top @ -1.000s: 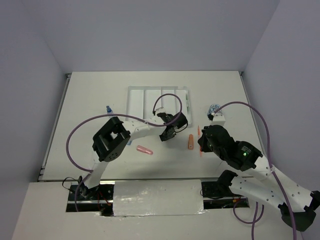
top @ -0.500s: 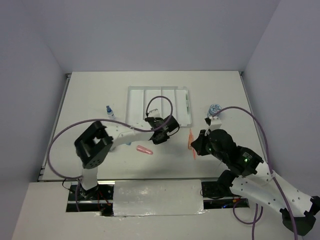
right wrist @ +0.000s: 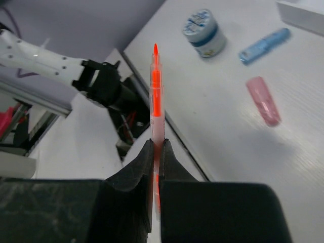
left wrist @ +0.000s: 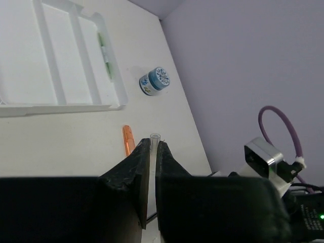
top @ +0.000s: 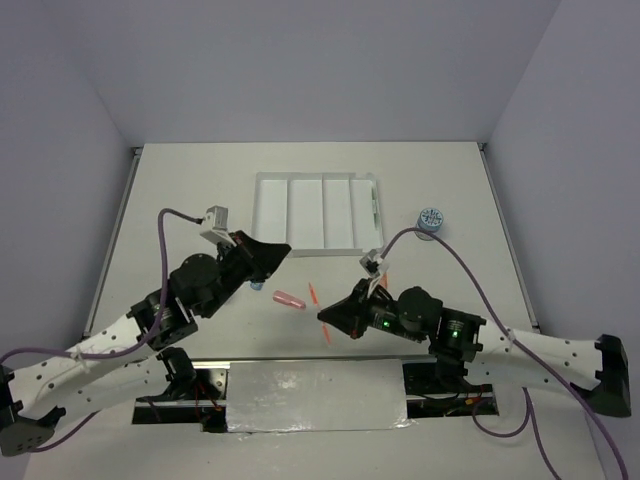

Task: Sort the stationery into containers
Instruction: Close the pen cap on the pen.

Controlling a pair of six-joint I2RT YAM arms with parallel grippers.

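Note:
My right gripper (top: 329,317) (right wrist: 157,144) is shut on a thin orange pen (right wrist: 156,96) (top: 314,293), held above the table's front middle. My left gripper (top: 282,250) (left wrist: 150,144) is shut on a thin clear tube (left wrist: 154,137) that pokes out past its tips. The white tray (top: 268,210) (left wrist: 119,98) lies at the back, with a green pen (top: 374,208) (left wrist: 105,50) in its rightmost compartment. On the table lie a pink stick (top: 290,299) (right wrist: 263,100), a blue stick (right wrist: 264,45), an orange stick (left wrist: 128,140) and a jar with a patterned lid (top: 430,218) (left wrist: 155,81).
A second jar with a patterned lid (right wrist: 205,33) stands past the blue stick in the right wrist view; the left arm covers it from above. Purple cables loop off both arms. Side walls close in the table, and the arm bases sit along the near edge.
My left gripper has shut and risen high, moving left. My right gripper has carried the orange pen left and toward the near edge.

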